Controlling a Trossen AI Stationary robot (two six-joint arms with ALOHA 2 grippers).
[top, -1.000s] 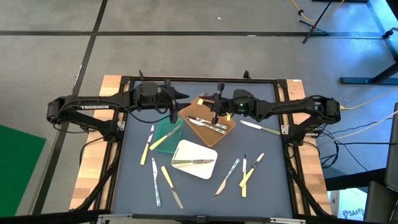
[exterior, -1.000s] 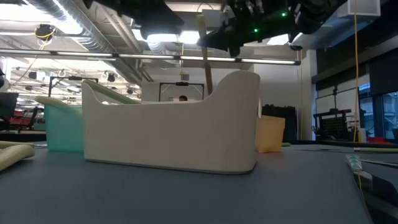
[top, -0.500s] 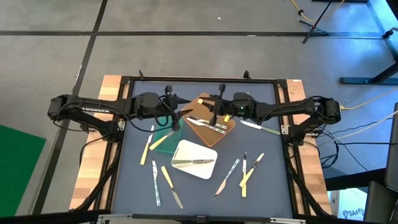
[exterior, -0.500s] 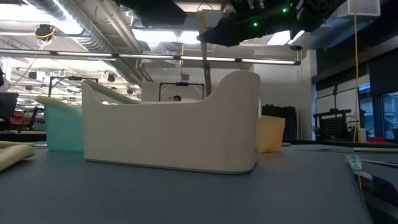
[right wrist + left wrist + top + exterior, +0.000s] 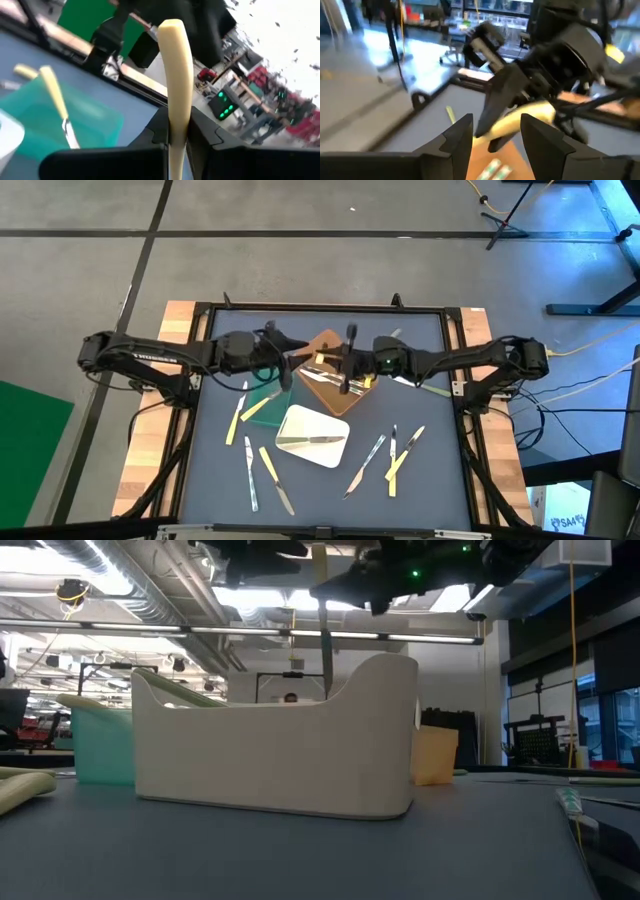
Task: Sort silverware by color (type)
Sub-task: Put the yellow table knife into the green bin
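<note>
Right hand [image 5: 347, 372] grips a yellow-handled utensil [image 5: 176, 75] above the brown tray [image 5: 325, 395]; left hand [image 5: 296, 367] open; most silverware [image 5: 262, 463] on the desk [image 5: 430, 470] unsorted.

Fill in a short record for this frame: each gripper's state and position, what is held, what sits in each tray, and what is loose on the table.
right gripper: shut on a pale yellow-handled utensil, held above the brown tray
left gripper: open, empty, near the right gripper over the brown tray's edge
brown tray: holds a few pieces of silverware; kinds cannot be told
white tray: one utensil
green tray: one yellow-handled piece across it
loose silverware: scattered on the table, left and right of the trays
</note>
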